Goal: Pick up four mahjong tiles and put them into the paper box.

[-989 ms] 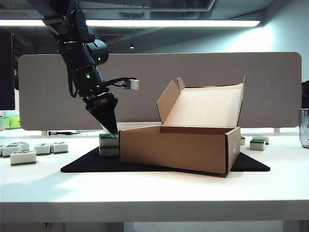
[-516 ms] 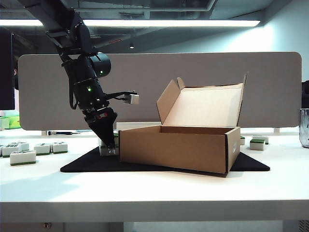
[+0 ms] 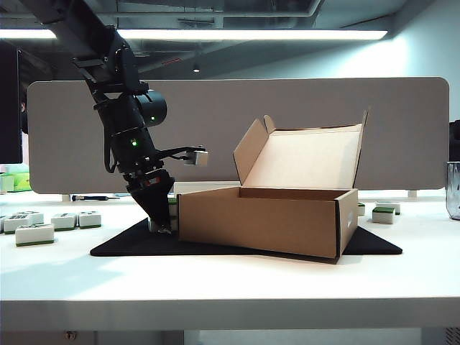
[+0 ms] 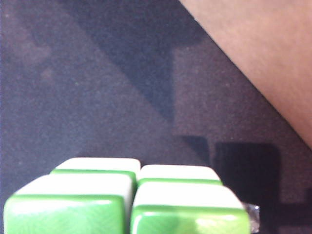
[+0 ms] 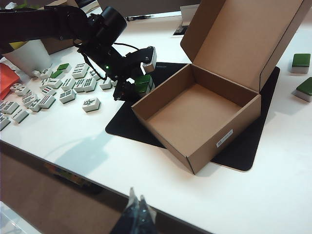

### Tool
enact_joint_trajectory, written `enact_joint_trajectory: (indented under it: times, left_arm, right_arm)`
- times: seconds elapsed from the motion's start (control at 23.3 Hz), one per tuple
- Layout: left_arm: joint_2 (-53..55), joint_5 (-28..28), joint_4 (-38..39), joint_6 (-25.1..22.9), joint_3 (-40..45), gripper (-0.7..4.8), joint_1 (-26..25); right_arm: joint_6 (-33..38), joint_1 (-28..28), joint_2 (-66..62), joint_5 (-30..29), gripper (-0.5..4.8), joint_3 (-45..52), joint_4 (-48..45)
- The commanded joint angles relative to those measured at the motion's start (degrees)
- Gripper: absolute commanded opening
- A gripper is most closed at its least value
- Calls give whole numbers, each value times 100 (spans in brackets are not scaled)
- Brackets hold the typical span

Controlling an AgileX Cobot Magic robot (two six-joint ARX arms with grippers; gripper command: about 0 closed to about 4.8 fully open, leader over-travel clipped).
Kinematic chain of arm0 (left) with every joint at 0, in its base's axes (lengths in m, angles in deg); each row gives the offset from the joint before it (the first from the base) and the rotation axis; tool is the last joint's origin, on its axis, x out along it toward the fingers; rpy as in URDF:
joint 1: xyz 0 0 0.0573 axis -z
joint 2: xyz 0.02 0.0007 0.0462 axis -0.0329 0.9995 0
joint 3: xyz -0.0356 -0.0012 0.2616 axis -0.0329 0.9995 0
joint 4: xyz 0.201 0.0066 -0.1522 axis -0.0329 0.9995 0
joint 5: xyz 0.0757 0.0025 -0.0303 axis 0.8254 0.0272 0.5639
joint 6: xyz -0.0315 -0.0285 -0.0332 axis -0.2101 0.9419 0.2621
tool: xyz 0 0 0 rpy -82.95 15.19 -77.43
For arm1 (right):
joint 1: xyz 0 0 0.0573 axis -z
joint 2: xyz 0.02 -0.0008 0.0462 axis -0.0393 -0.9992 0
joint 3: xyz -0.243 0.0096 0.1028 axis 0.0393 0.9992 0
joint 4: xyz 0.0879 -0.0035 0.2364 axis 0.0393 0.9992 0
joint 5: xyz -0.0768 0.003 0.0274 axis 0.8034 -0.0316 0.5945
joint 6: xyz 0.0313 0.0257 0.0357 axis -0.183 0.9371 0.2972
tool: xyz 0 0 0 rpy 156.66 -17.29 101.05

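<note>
Mahjong tiles (image 4: 126,200) for the box stand as a tight block of four, green backs up, on the black mat (image 3: 129,244) just beside the left wall of the paper box (image 3: 259,219). Largest is the white desk (image 3: 215,287); the mat lies across its middle. The box sits on the mat, lid propped open at the back, its inside bare. Loose tiles (image 5: 53,90) are scattered near the desk's left edge. The left gripper (image 3: 164,223) reaches down over the block, jaws spread around it. The right gripper (image 5: 138,210) hangs above the desk's front edge, jaws pressed together.
</note>
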Motion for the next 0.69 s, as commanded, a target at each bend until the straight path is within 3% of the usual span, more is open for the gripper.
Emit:
enact_joint_trajectory:
  times: [0.04,0.22,0.52,0.69]
  left_arm:
    - [33,24,-131,57,7,357,9]
    - [26,42,-177,446,-57,239,7]
    - [-302,44,201,807,-651,239,9]
    - [-472,42,669,1812,-1373,239,400]
  right_arm:
    - [-13,0,-7,-7,-1,-13,-76]
    - [-15,0,-7,-7,-1,-13,-76]
    - [-13,0,-7,-9,-1,-11,-74]
    - [-15,0,-7,-7,-1,-11,-76]
